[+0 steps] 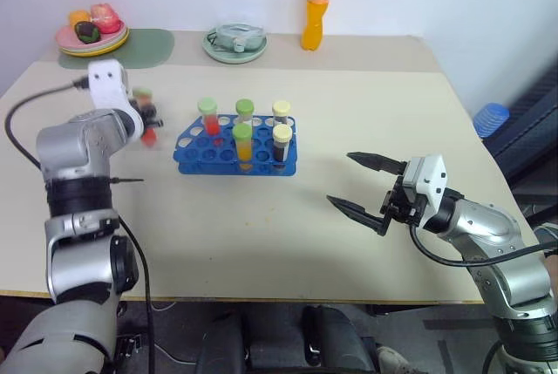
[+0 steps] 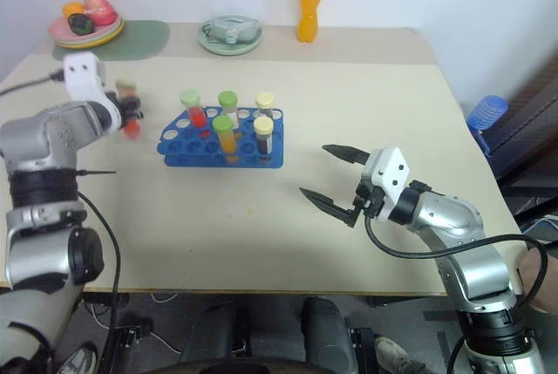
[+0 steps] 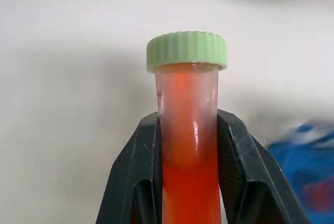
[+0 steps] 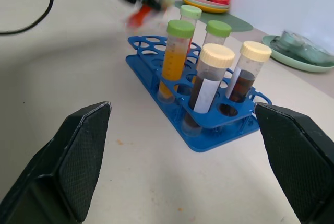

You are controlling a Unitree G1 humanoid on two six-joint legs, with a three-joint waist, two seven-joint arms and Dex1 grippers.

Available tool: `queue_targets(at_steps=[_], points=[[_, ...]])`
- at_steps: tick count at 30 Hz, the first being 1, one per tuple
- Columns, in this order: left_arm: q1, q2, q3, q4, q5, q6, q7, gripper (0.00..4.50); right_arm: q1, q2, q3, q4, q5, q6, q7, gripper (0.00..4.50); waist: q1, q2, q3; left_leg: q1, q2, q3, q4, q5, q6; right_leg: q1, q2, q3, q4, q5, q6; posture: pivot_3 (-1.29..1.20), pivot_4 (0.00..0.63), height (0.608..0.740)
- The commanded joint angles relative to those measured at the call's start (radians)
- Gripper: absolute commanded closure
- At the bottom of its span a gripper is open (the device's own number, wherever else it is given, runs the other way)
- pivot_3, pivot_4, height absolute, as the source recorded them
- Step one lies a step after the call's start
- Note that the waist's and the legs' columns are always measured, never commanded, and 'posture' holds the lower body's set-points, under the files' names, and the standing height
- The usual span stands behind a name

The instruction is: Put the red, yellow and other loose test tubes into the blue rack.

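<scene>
Spanning most of both eye views, a pale table [image 1: 261, 217] is seen with the blue rack [image 1: 234, 149] set near its middle. Five capped tubes are already stood in the rack. Above the table just left of the rack, a red tube [image 3: 188, 151] with a green cap is gripped between the fingers of the left gripper [image 1: 146, 121], pinched below the cap. The right gripper [image 1: 364, 184] is held above the table to the right of the rack, its fingers spread wide and empty.

A miss at the rack is judged the main risk: the tube is pinched on smooth plastic, so it could slip or tilt in the grip, and a tilted tip would catch on a hole rim. The free holes lie beside seated tubes, which could be knocked by the fingers, or the light rack could be pushed along the table.

The left gripper and its tube are blurred in the eye views, so the tube's tilt cannot be told there. The tube's lower end is cut off in the left wrist view.
</scene>
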Motion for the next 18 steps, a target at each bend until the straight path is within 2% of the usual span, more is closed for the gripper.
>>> queue_targets(at_steps=[1,4,6,9,11,18], points=[[0.13,0.002,0.016,-0.22,-0.035,-0.207,-0.12,3.74,-0.021,-0.007,-0.014,0.005,0.001,-0.019,0.02,0.0,0.005,0.0,0.0,0.0,0.0,0.0,0.0,0.0,0.0,0.001,0.0,0.0,0.0,0.0,0.0,0.0,0.15,0.74],[0.259,-0.015,0.0,-0.297,-0.011,-0.43,-0.196,3.74,-0.026,-0.007,-0.013,0.019,-0.002,-0.023,0.029,0.0,0.004,0.001,0.0,0.001,-0.001,0.0,0.0,0.0,0.001,0.001,-0.001,0.0,-0.001,0.0,0.0,0.0,0.15,0.74],[0.301,-0.052,-0.012,-0.313,0.027,-0.553,-0.169,3.74,-0.028,-0.005,-0.013,0.022,-0.003,-0.023,0.032,0.0,0.006,0.0,0.0,0.001,-0.001,-0.001,0.001,0.0,0.001,0.001,0.0,0.0,-0.001,0.0,0.0,0.0,0.15,0.74],[0.352,-0.183,-0.02,-0.252,0.023,-0.784,-0.167,3.74,-0.019,-0.01,-0.019,0.016,-0.003,-0.021,0.034,0.0,0.011,0.0,0.0,0.0,-0.001,-0.001,0.001,-0.001,0.002,0.001,-0.001,0.0,-0.002,0.0,0.0,0.0,0.15,0.74],[0.378,-0.22,-0.048,-0.207,0.088,-0.93,-0.157,3.74,-0.012,-0.015,-0.027,0.012,-0.005,-0.02,0.033,0.0,0.017,0.0,-0.001,0.0,-0.001,0.0,0.001,-0.001,0.002,0.002,-0.001,0.0,-0.002,0.0,0.0,0.0,0.15,0.74],[0.369,-0.303,-0.108,-0.039,0.105,-1.135,-0.168,3.74,0.024,-0.032,-0.061,-0.015,-0.002,-0.013,0.023,0.0,0.025,0.0,-0.001,0.0,-0.001,0.0,0.001,-0.002,0.003,0.002,-0.001,0.0,-0.003,0.0,0.0,0.0,0.15,0.74]])
